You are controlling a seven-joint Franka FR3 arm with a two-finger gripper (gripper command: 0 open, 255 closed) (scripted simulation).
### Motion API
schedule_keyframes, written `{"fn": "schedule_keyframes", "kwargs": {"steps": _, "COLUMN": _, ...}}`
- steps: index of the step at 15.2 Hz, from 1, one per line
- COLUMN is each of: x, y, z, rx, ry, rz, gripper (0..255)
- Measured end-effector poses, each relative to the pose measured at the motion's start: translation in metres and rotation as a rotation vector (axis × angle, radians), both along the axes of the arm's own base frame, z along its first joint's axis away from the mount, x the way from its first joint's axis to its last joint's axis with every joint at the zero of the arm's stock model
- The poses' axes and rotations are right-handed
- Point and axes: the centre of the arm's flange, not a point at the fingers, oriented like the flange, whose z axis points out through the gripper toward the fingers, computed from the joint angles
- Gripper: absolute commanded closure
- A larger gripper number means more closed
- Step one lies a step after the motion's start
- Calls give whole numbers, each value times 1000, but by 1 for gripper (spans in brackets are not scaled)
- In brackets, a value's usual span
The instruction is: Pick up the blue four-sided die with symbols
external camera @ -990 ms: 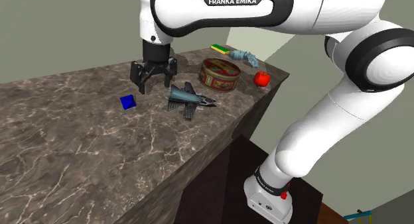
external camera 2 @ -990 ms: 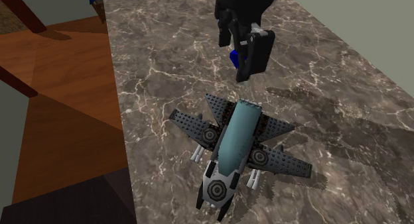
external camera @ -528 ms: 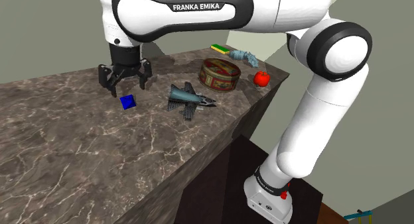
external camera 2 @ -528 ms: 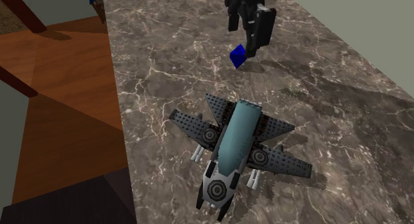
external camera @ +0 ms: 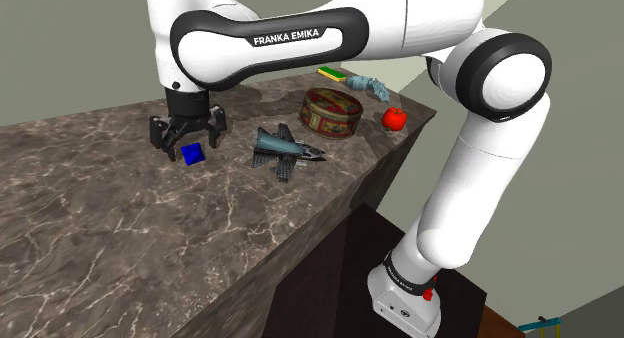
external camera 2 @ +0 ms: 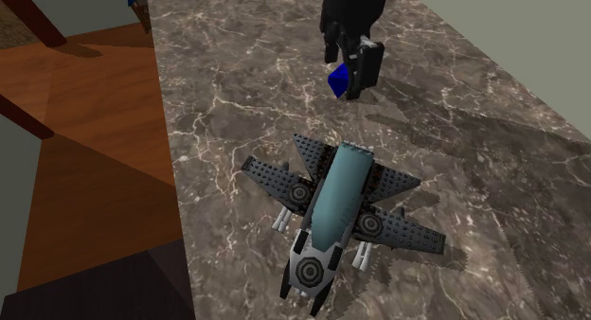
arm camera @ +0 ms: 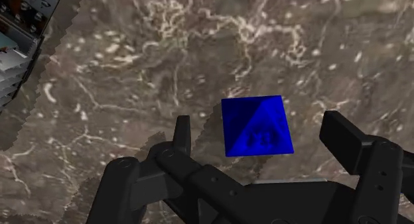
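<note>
Here our claw (external camera: 186, 143) hangs spread open over the desk (arm camera: 119, 70), and we see the blue die (arm camera: 257, 126) lying right between its fingers (arm camera: 182, 133), touched by neither one

Single white arm (external camera: 470, 186) built of rounded, tubular links, ringed with dark bands at the joints (external camera: 495, 71). A black band at upper centre of the shoulder view carries the white lettering (external camera: 287, 38) "FRANKA EMIKA". At lower right, the white foot (external camera: 405, 298) bears a black collar and a small red button (external camera: 429, 295). The hand (external camera: 187, 141) is black throughout. In the wrist view its blocky fingers (arm camera: 346, 138) and body show small round screw recesses.
</note>
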Motion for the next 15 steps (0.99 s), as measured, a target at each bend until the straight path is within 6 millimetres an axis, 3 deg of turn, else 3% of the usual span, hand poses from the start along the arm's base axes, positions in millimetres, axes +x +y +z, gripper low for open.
{"fn": "schedule_keyframes", "kwargs": {"steps": 10, "x": 0, "y": 0, "z": -1, "rx": 0, "ry": -2, "rz": 0, "gripper": 255}}
{"fn": "schedule_keyframes", "kwargs": {"steps": 15, "x": 1, "y": 1, "z": 20, "rx": 0, "ry": -1, "rz": 0, "gripper": 255}}
